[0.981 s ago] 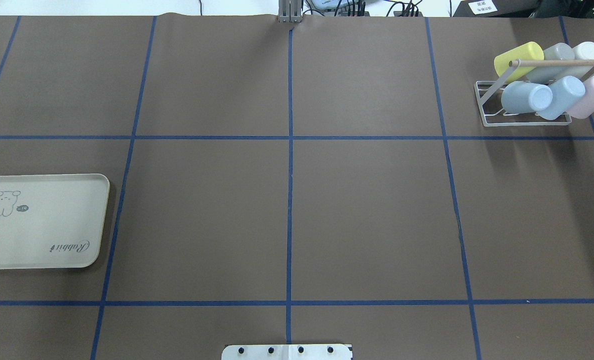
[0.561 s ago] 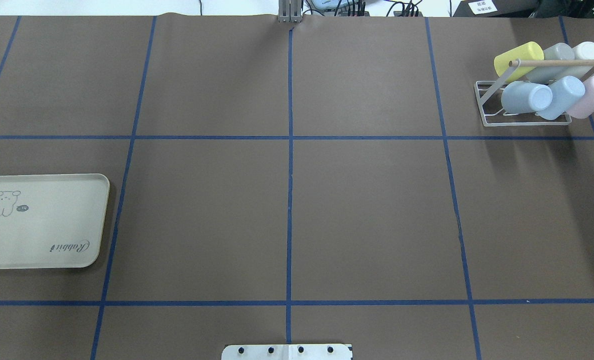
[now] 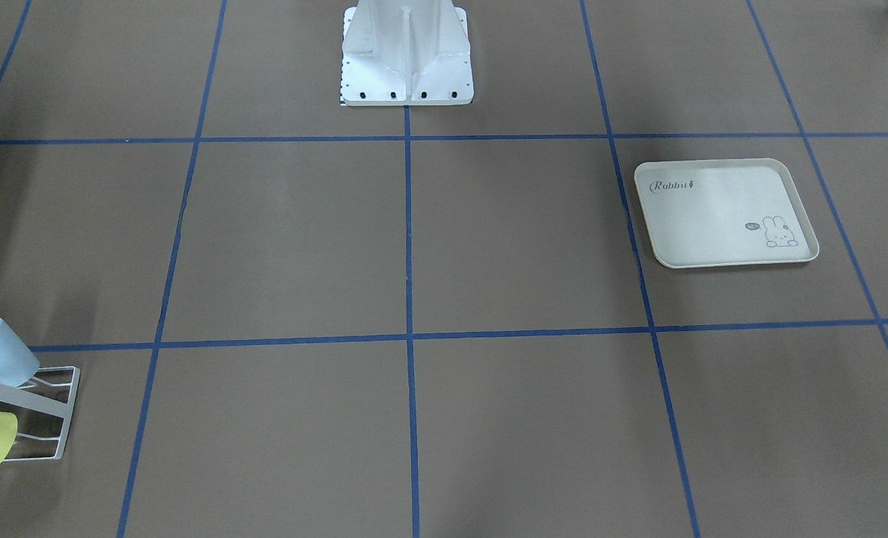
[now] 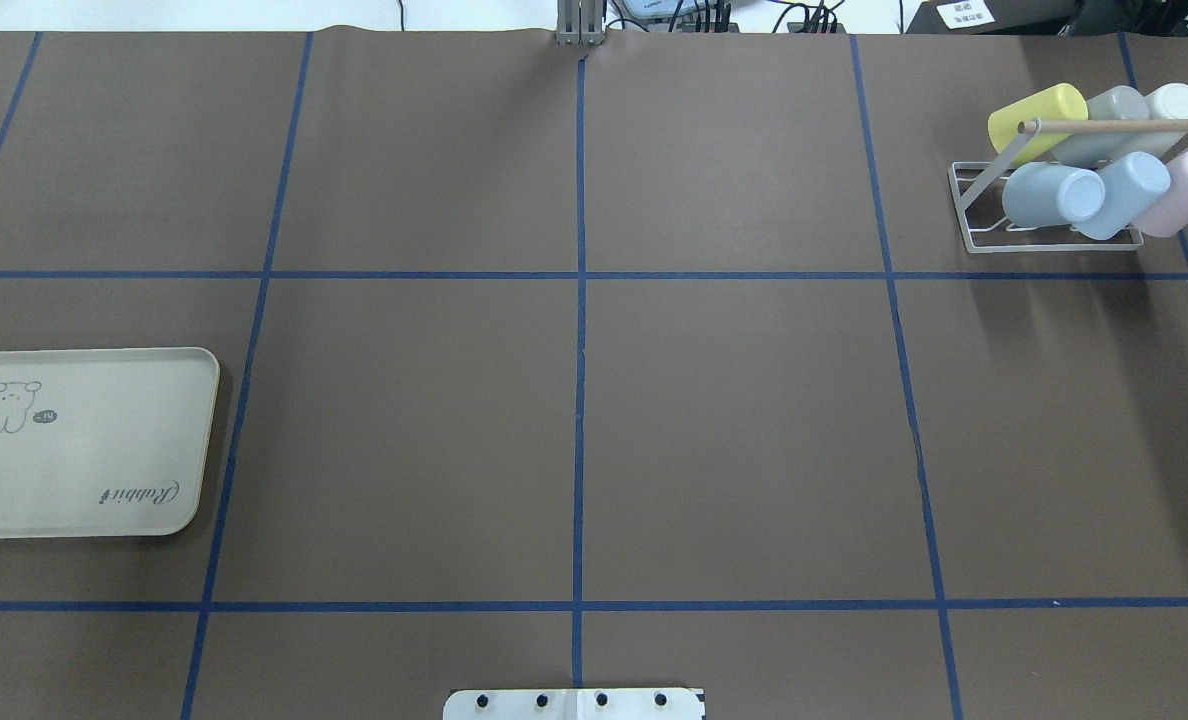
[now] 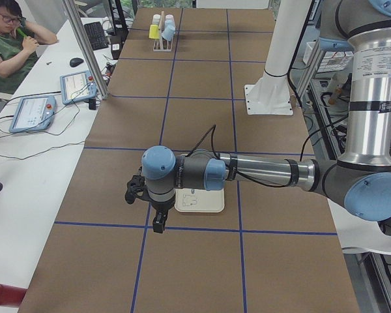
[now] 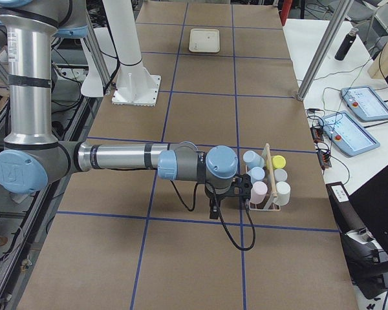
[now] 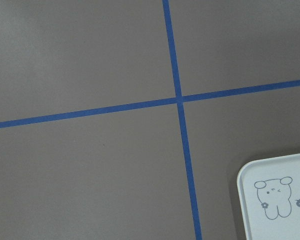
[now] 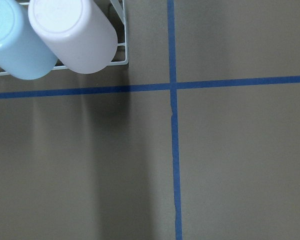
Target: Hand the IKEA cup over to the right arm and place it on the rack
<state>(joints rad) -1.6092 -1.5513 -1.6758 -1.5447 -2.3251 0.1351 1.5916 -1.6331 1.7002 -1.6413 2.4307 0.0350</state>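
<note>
Several pastel IKEA cups lie on the white wire rack at the table's far right: yellow, grey, white, two blue and pink. The right arm reaches out level beside the rack, and its gripper hangs just short of the cups. The right wrist view catches a blue cup and the pink cup at the rack's corner. My left gripper hangs over bare table beside the tray. Both grippers show only in side views, so I cannot tell open or shut.
A cream rabbit-printed tray lies bare at the left edge, also the tray in the front view. The robot's white base stands at the near middle. A person sits at a side desk with tablets.
</note>
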